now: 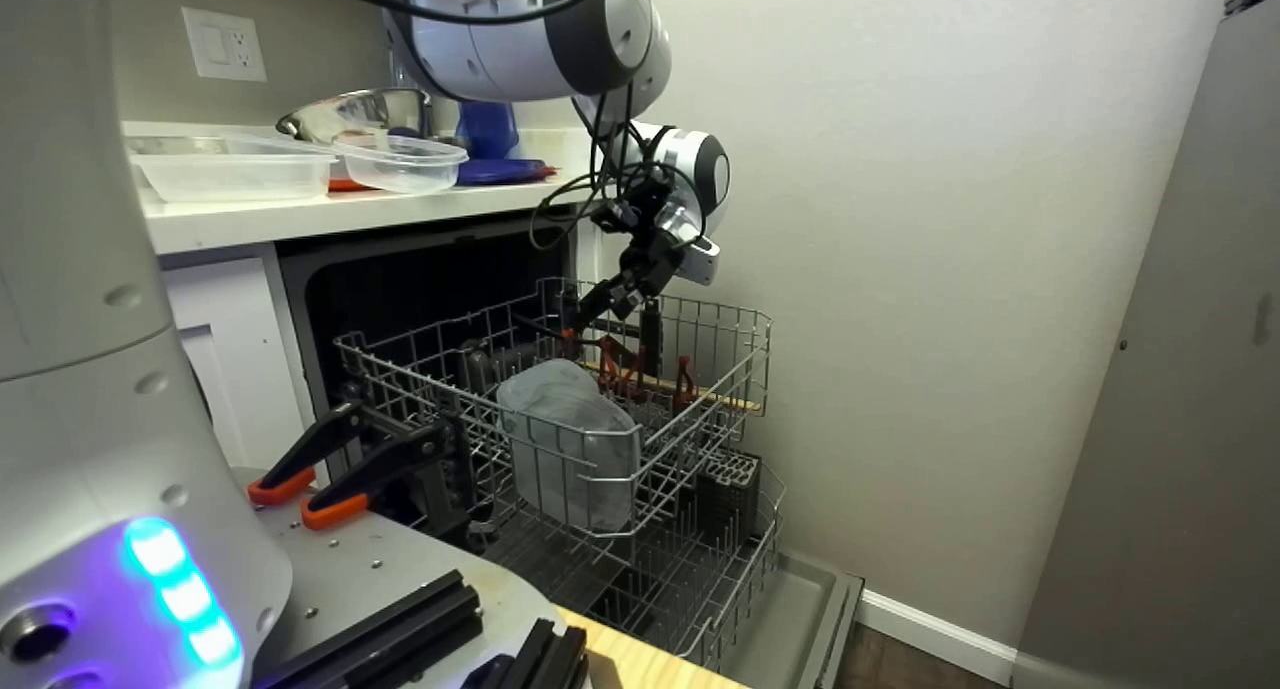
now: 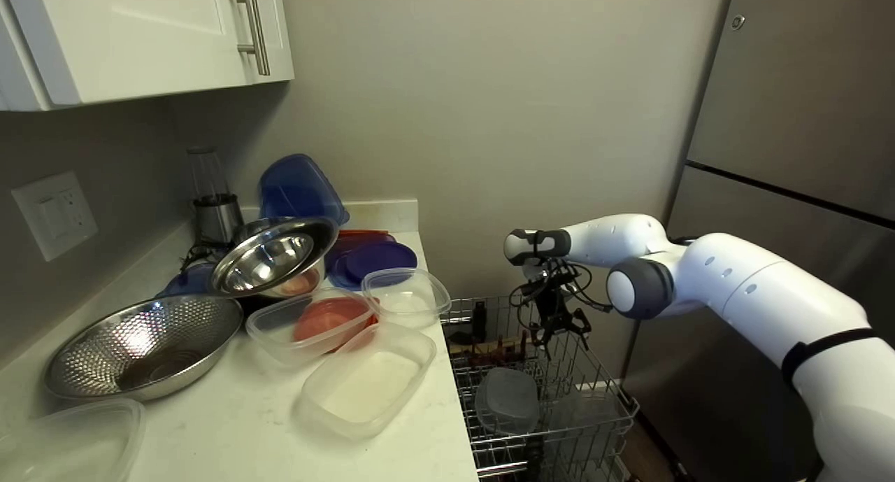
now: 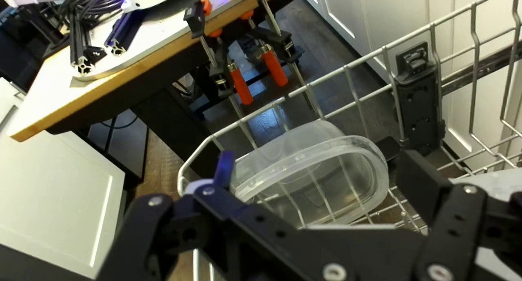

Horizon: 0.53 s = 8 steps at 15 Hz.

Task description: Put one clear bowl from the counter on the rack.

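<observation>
Several clear see-through plastic bowls stand on the white counter (image 2: 259,440). One clear bowl (image 2: 370,384) is near its edge, with a round one (image 2: 412,300) behind it. Two show in an exterior view (image 1: 235,174). The wire rack (image 2: 587,426) is pulled out below the counter and shows in the wrist view (image 3: 346,67). A clear bowl (image 3: 297,144) stands on its side in the rack, with its opening towards the camera. My gripper (image 3: 322,177) is open, its fingers apart with nothing between them. In an exterior view the gripper (image 2: 566,338) hangs over the rack.
A frosted container (image 2: 507,401) also leans in the rack. Steel bowls (image 2: 273,258), a colander (image 2: 147,349) and blue lids (image 2: 381,258) are on the counter. The wall is behind the rack and a fridge (image 2: 783,188) stands beside it. Orange-tipped clamps (image 1: 340,509) grip the robot's table.
</observation>
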Each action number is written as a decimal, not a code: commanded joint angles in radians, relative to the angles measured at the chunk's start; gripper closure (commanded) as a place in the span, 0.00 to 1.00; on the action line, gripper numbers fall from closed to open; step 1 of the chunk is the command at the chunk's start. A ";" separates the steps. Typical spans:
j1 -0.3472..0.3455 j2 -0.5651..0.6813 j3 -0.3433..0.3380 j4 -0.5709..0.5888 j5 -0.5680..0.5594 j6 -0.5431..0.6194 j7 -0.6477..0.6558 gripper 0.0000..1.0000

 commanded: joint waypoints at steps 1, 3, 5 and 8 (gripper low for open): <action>-0.003 -0.004 0.000 -0.008 -0.001 0.001 -0.019 0.00; -0.004 -0.010 0.000 -0.017 -0.001 0.001 -0.032 0.00; -0.004 -0.013 0.000 -0.021 -0.001 0.001 -0.035 0.00; -0.004 -0.013 0.000 -0.022 -0.001 0.001 -0.035 0.00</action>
